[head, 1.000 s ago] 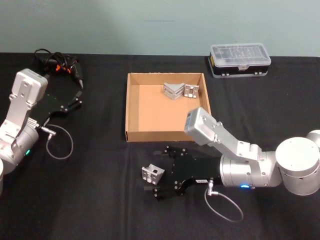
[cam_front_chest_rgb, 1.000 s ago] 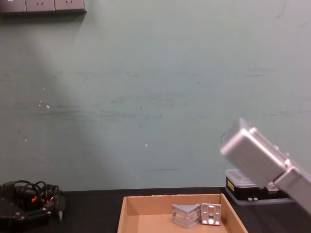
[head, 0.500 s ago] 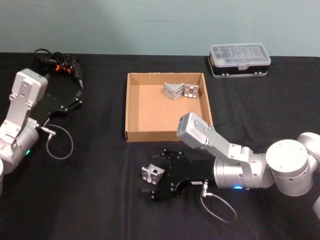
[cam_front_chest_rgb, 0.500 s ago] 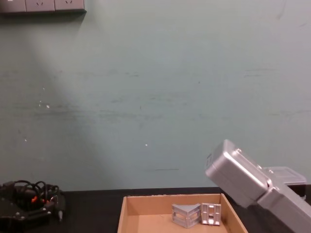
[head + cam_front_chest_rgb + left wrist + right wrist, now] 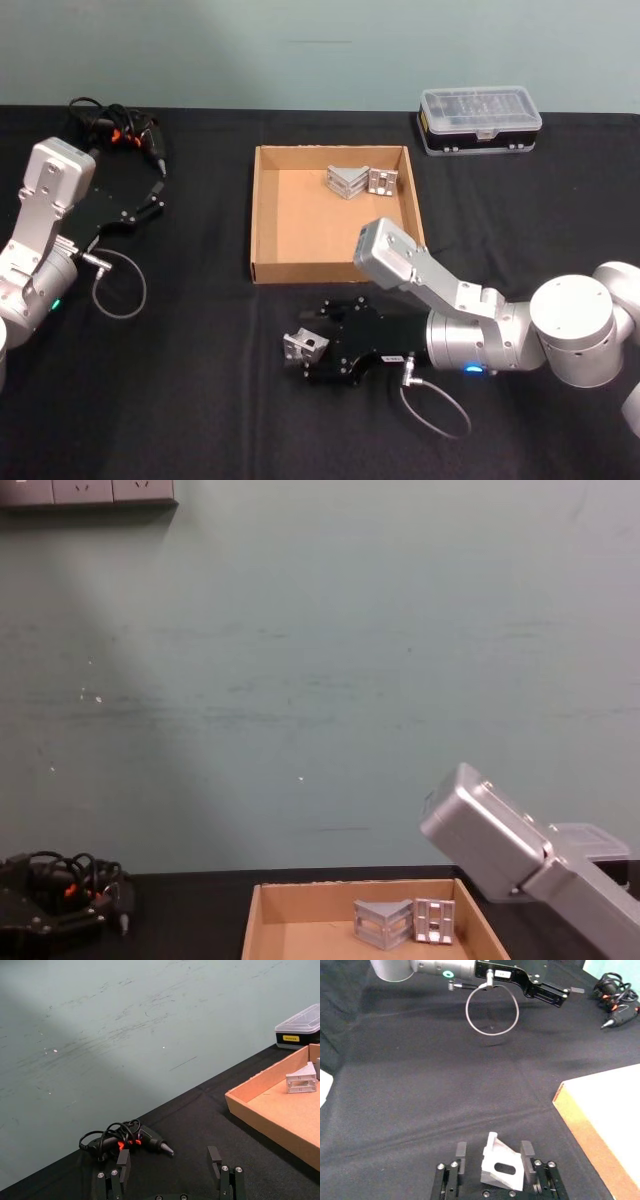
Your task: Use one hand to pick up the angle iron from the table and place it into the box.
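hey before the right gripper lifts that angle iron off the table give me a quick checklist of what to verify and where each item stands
1. Angle iron sits between the right gripper's fingers: ok.
2. Fingers firmly clamped on it: not yet; they flank it closely, still closing.
3. Angle iron is on the table, not yet lifted: ok.
4. Box has bare floor for it; two angle irons lie in the far right corner: ok.
5. Left gripper is parked open near the hot glue gun, away from the path: ok.
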Robot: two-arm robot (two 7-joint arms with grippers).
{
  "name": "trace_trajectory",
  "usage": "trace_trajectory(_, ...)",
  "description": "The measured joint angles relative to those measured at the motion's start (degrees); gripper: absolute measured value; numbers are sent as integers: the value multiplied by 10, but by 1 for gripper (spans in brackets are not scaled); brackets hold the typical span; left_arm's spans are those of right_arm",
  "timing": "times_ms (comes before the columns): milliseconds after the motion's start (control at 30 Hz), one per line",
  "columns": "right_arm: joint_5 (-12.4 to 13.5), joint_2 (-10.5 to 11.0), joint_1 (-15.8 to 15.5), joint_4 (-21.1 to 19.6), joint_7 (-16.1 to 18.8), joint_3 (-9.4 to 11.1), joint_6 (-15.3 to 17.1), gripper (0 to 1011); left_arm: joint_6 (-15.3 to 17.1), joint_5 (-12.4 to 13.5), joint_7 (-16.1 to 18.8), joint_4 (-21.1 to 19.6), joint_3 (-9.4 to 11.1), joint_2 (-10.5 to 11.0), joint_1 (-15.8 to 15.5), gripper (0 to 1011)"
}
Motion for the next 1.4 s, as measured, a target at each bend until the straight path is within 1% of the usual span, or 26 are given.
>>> trace_trajectory(100, -1, -1, 2, 3, 0, 3, -1, 628, 0, 0, 0, 0, 0, 0, 0, 1000)
trace_trajectory(133, -1, -1, 2, 3, 0, 3, -1, 568, 0, 0, 0, 0, 0, 0, 0, 1000)
trace_trajectory(200, -2, -1, 3, 4, 0, 4, -1, 536, 0, 0, 0, 0, 0, 0, 0, 1000)
trace_trajectory(233, -2, -1, 3, 4, 0, 5, -1, 466, 0, 0, 0, 0, 0, 0, 0, 1000)
trace_trajectory(333, -3, -1, 3, 5, 0, 6, -1, 405, 0, 0, 0, 0, 0, 0, 0, 1000)
trace_trajectory(400, -3, -1, 3, 5, 0, 6, -1, 320, 0, 0, 0, 0, 0, 0, 0, 1000)
trace_trajectory(433, -3, -1, 3, 6, 0, 6, -1, 261, 0, 0, 0, 0, 0, 0, 0, 1000)
trace_trajectory(467, -3, -1, 3, 6, 0, 6, -1, 261, 0, 0, 0, 0, 0, 0, 0, 1000)
trace_trajectory(500, -3, -1, 3, 6, 0, 6, -1, 222, 0, 0, 0, 0, 0, 0, 0, 1000)
trace_trajectory(567, -3, -1, 3, 6, 0, 6, -1, 189, 0, 0, 0, 0, 0, 0, 0, 1000)
trace_trajectory(600, -3, -1, 3, 7, 0, 7, -1, 126, 0, 0, 0, 0, 0, 0, 0, 1000)
trace_trajectory(667, -3, -2, 3, 7, 0, 7, -1, 94, 0, 0, 0, 0, 0, 0, 0, 1000)
trace_trajectory(733, -3, -2, 3, 7, 0, 7, -1, 70, 0, 0, 0, 0, 0, 0, 0, 1000)
trace_trajectory(1133, -3, -3, 4, 3, 1, 9, 0, 70, 0, 0, 0, 0, 0, 0, 0, 1000)
trace_trajectory(1200, 0, -3, 4, 1, 1, 11, 1, 70, 0, 0, 0, 0, 0, 0, 0, 1000)
trace_trajectory(1400, 17, -2, 7, -18, -2, 28, 1, 70, 0, 0, 0, 0, 0, 0, 0, 1000)
